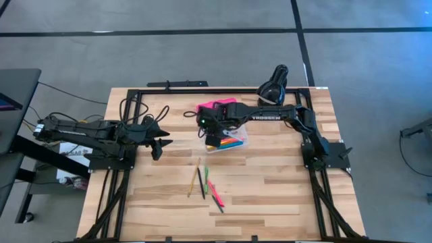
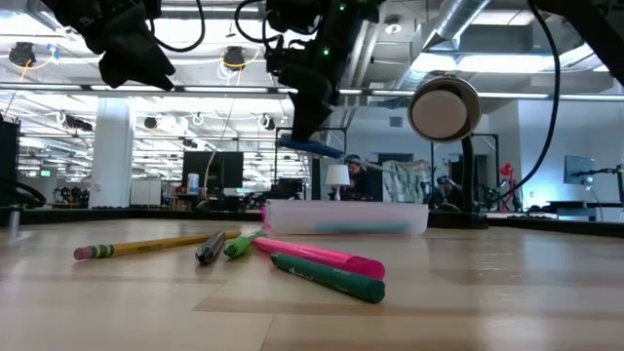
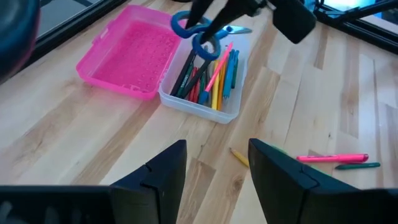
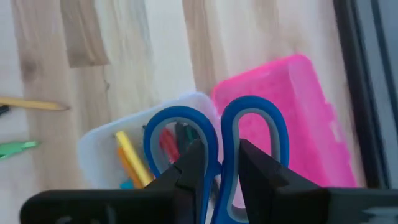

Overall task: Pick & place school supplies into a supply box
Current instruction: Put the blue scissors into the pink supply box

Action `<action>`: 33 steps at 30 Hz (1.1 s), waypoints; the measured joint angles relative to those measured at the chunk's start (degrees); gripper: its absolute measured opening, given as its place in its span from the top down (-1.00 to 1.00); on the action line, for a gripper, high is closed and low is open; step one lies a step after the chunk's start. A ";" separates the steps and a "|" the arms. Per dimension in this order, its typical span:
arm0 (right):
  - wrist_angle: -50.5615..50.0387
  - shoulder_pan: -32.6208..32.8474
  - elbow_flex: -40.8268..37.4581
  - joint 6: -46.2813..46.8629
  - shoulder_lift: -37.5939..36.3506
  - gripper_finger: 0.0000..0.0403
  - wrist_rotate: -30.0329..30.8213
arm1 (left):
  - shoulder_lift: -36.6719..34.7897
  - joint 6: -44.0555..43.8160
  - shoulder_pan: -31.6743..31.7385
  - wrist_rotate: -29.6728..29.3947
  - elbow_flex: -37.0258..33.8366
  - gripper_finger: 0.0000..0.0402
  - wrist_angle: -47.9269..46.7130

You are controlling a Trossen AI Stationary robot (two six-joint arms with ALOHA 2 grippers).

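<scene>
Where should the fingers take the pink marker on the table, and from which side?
Grip the pink marker at mid-barrel, coming straight down from above. It lies flat; a green marker lies close, so I would set the fingers across its length.

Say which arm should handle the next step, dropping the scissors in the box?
Right. The right gripper is shut on the blue-handled scissors, directly above the clear base of the supply box. The left gripper is open, holding nothing, off to the side, away from the box.
</scene>
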 joint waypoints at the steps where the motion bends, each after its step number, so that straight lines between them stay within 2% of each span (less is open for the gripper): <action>1: 0.94 -0.38 -0.43 -1.27 0.00 0.69 -0.09 | 0.00 -0.30 0.00 -0.01 0.00 0.17 0.00; 9: 5.70 -2.25 -6.40 -8.20 0.15 0.69 -4.29 | 0.00 -2.87 -0.02 -2.80 -0.02 0.17 0.00; 20: 9.74 -2.45 -11.27 -15.86 0.09 0.69 -5.90 | -0.01 -3.06 -0.02 -5.72 -0.02 0.17 0.01; 29: 9.91 -1.91 -13.37 -17.41 0.15 0.69 -7.40 | 0.00 -3.05 0.00 -7.55 -0.02 0.17 0.01; 33: 9.98 -1.35 -13.45 -17.52 0.15 0.62 -7.34 | 0.00 -3.04 0.00 -7.61 -0.02 0.17 0.00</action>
